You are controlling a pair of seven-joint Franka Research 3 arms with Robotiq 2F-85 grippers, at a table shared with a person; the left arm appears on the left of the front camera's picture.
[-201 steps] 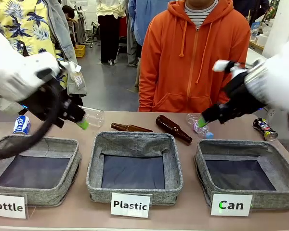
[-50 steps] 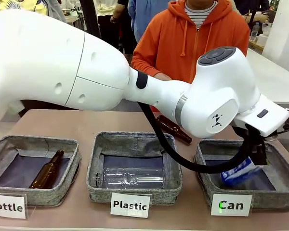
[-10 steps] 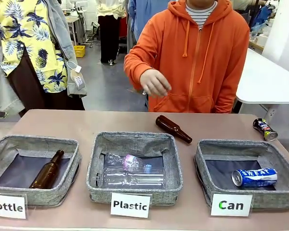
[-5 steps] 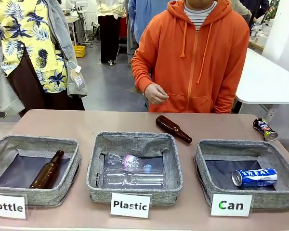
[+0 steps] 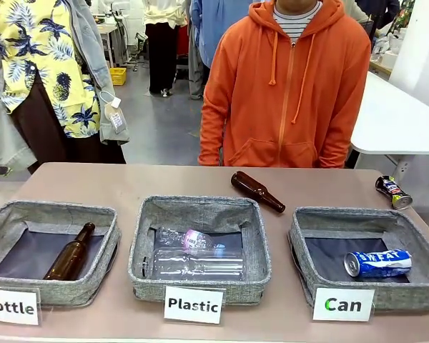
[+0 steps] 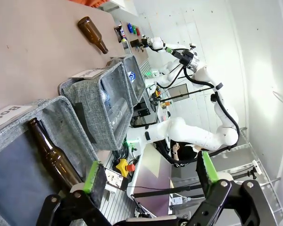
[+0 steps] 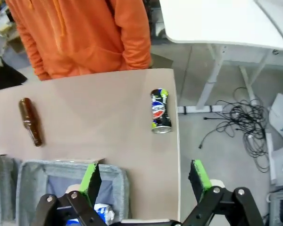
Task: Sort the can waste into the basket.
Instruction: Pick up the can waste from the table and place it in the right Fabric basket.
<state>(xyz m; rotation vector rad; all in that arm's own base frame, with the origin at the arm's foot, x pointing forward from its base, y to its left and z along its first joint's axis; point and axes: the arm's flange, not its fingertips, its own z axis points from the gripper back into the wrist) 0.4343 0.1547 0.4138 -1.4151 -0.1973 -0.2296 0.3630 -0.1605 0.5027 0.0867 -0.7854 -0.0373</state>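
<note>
Two open wide, empty | left tool (image 6: 149,172) | right tool (image 7: 144,178)

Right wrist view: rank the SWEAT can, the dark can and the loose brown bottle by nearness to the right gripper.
1. SWEAT can: in the basket, right by the right gripper.
2. dark can: ahead, farther out.
3. brown bottle: far off at picture left.

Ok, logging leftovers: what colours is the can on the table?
The can: dark, red and yellow marks; right wrist view.

Front across table (image 5: 129,182) — wrists higher — brown bottle (image 5: 257,191) common
</note>
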